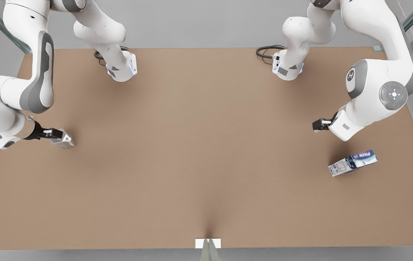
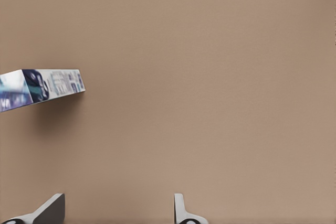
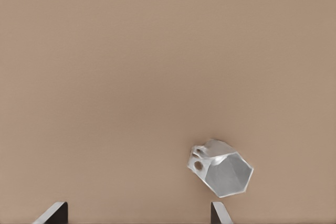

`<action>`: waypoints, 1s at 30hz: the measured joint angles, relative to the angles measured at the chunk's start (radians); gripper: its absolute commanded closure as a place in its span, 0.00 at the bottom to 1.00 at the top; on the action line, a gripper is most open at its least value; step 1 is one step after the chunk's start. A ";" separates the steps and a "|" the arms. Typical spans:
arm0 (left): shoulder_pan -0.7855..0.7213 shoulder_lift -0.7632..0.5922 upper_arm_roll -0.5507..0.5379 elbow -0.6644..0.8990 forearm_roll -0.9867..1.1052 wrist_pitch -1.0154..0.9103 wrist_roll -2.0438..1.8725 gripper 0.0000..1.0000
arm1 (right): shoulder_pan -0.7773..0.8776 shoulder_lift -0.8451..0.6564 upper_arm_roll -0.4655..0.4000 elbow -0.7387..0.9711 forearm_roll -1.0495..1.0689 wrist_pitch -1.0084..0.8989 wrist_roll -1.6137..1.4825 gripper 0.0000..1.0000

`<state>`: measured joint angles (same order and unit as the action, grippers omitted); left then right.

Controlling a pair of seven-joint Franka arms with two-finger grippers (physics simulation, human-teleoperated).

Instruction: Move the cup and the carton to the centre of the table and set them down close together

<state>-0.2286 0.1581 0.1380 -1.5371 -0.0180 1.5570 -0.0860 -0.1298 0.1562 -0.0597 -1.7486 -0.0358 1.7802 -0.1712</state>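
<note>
Cup point(image 3: 220, 168) beside open right pincer point(image 3: 137, 212), carton point(image 2: 39, 87) beside open left pincer point(image 2: 118, 211)

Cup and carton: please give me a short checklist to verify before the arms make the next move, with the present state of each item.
1. Right gripper fingers open: ok, seen apart in the right wrist view.
2. Right gripper around the cup: not ok; in the right wrist view the cup lies ahead of the fingertips.
3. Left gripper fingers open: ok, seen apart in the left wrist view.
4. Left gripper lined up on the carton: not ok; the carton sits off to one side.
5. Cup upright: ok; it stands rim up.
6. Both things at the centre of the table: not ok.
</note>
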 measured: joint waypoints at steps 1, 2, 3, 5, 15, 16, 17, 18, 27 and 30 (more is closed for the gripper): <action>0.000 0.001 0.000 0.000 0.000 0.000 0.003 0.00 | -0.009 0.002 0.001 -0.004 -0.001 -0.003 -0.012 0.00; 0.001 0.000 -0.001 0.000 0.000 0.000 -0.001 0.00 | -0.020 0.008 0.001 -0.010 -0.001 -0.006 -0.032 0.00; 0.001 0.001 -0.003 0.000 0.000 0.000 -0.004 0.00 | -0.020 0.008 0.000 -0.019 -0.001 -0.004 -0.037 0.00; 0.000 0.002 -0.003 0.000 0.000 0.000 -0.003 0.00 | -0.032 -0.014 0.001 -0.059 -0.001 0.040 -0.062 0.00; 0.000 0.003 -0.006 0.000 0.001 0.000 -0.008 0.00 | -0.107 -0.048 -0.004 -0.266 -0.001 0.214 -0.212 0.00; -0.001 0.003 -0.006 0.000 0.001 -0.001 -0.008 0.00 | -0.118 -0.038 -0.005 -0.269 0.000 0.225 -0.245 0.00; 0.000 0.003 -0.006 0.000 0.001 -0.001 -0.008 0.00 | -0.128 -0.032 -0.005 -0.273 0.000 0.241 -0.253 0.00; 0.000 0.003 -0.006 0.000 0.001 -0.002 -0.008 0.00 | -0.125 -0.032 -0.006 -0.276 0.000 0.250 -0.255 0.00; 0.000 0.012 -0.006 0.000 0.002 -0.001 -0.009 0.00 | -0.167 0.063 -0.086 -0.277 0.017 0.334 -0.468 0.00; 0.000 0.014 -0.006 0.000 0.002 -0.001 -0.009 0.00 | -0.201 0.113 -0.094 -0.265 0.050 0.355 -0.508 0.00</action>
<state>-0.2287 0.1719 0.1319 -1.5371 -0.0156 1.5559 -0.0951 -0.3310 0.2693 -0.1533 -2.0137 0.0144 2.1356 -0.6792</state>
